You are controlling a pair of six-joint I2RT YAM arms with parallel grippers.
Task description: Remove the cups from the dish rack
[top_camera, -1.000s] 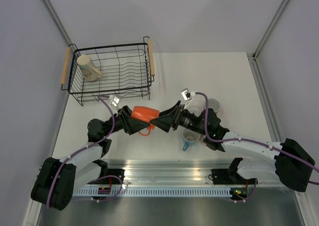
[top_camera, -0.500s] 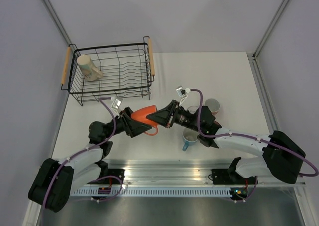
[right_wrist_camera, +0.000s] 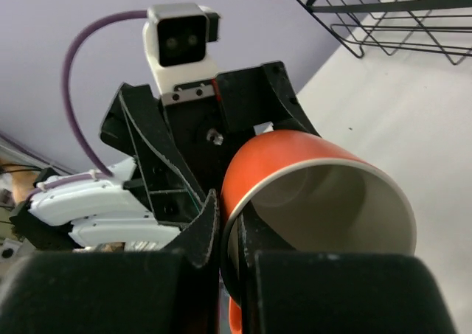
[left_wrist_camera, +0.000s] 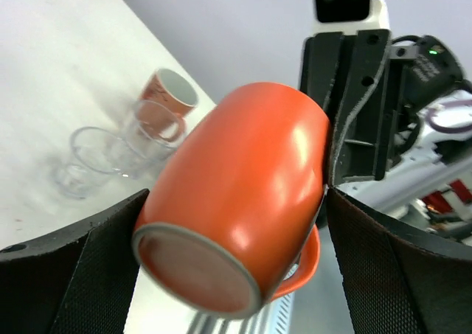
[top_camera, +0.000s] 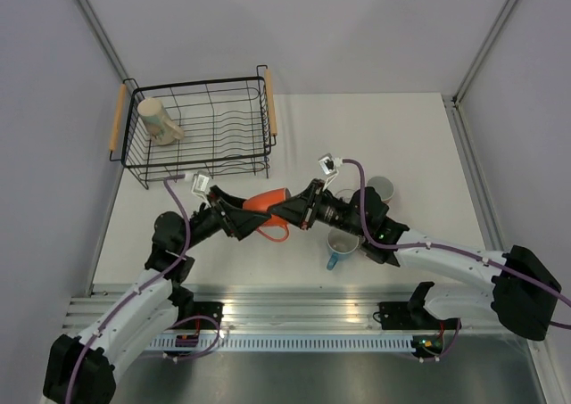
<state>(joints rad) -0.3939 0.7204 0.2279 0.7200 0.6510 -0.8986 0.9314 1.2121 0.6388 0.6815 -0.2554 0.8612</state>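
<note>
The orange mug (top_camera: 268, 201) hangs above the worktop (top_camera: 401, 136), just in front of the dish rack (top_camera: 205, 164), lying on its side between the two arms. The right jaws are clamped on its rim, one finger inside the white mouth and one outside, as the right wrist view shows. The left jaws stand wide apart on either side of the mug's body. They seem to have no hold on it, though whether one pad brushes the glaze is hard to tell. So the mug looks to be carried by the right arm alone, midway through a hand-over.

A blue mug (top_camera: 338, 246) and a pale cup (top_camera: 382, 188) stand on the worktop to the right. The left wrist view adds a patterned cup (left_wrist_camera: 168, 96) and clear glasses (left_wrist_camera: 87, 159) there. One cream mug (top_camera: 159, 121) lies at the left end of the rack, and no other cup shows in it. By my reckoning the job is mostly done: the orange mug needs setting down with the others, then the cream mug needs fetching.
</note>
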